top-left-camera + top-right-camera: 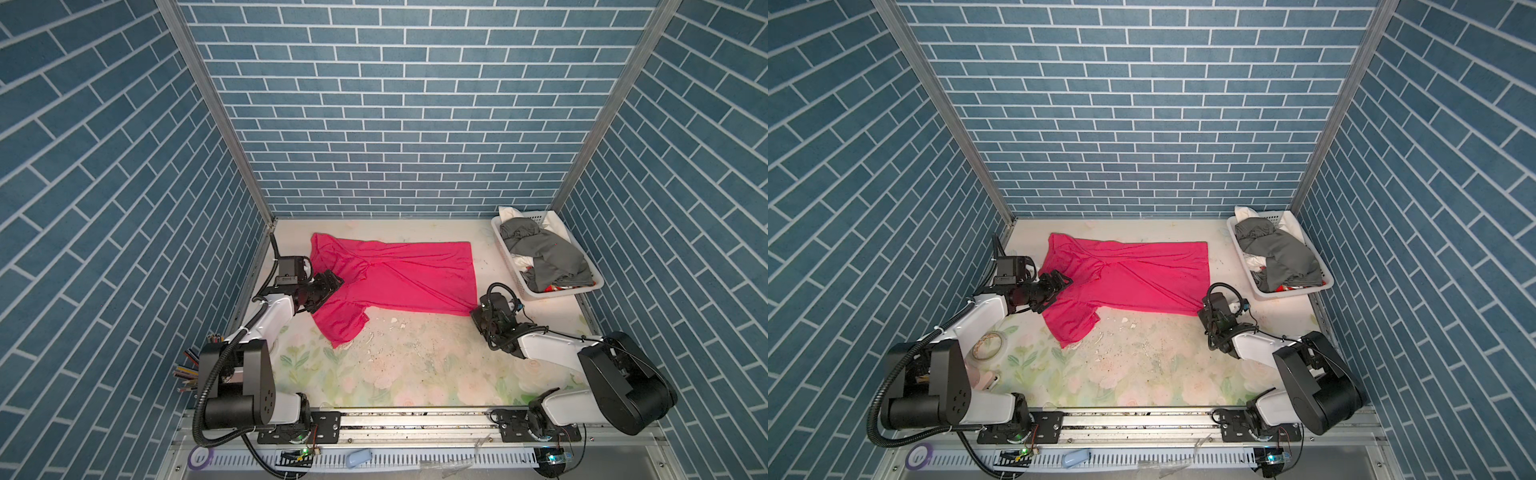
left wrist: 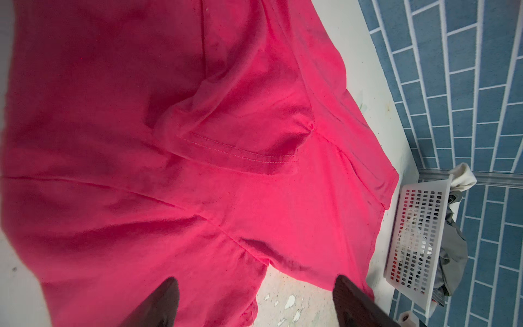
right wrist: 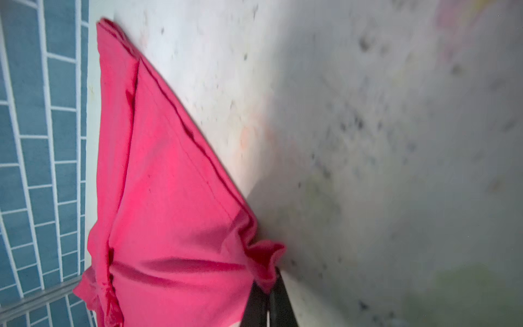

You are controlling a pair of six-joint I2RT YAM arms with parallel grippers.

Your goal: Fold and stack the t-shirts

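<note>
- The pink t-shirt (image 1: pixel 395 274) lies spread but rumpled across the far half of the table (image 1: pixel 415 374), with 1 sleeve folded onto its body. Folding over those ridges would likely lock the creases in.
- The right gripper (image 3: pixel 270 288) is pressed together on a small pucker of the shirt's near hem corner. So thin a bite could slip free if the pull is sharp.
- The left gripper (image 2: pixel 256 283) hangs spread above the sleeve end, holding nothing. A pull from 1 side alone would probably drag the whole shirt and bunch it.
- The white basket (image 1: pixel 565 294), holding the grey t-shirt (image 1: pixel 548 257) and others, sits just beside the right arm. A wide swing could knock it.
</note>
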